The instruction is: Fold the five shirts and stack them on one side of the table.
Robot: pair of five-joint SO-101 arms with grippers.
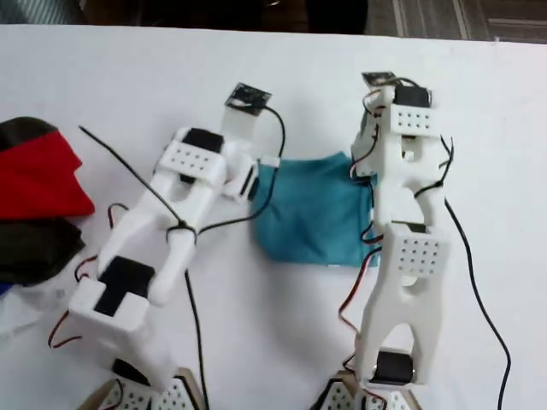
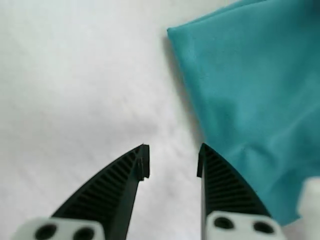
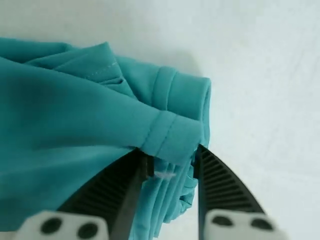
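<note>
Shirts (image 1: 38, 179), one red and some dark, lie in a loose heap at the left edge of the bench (image 1: 128, 77), well apart from both arms. Next comes the left claw (image 2: 172, 160): its jaws stand open over bare bench, holding nothing, and the left edge of the teal shirt (image 1: 312, 209) is just beside one fingertip. The teal shirt itself lies in the middle of the bench, between the two arms, already folded to a compact shape that is a little wider than deep. At its right edge is the right claw (image 3: 171, 160): its jaws stand apart with the bunched hem between them, and I judge that they do not yet press the cloth. So the right arm is the nearer one, and the coming move depends on this hem lying inside its jaws
</note>
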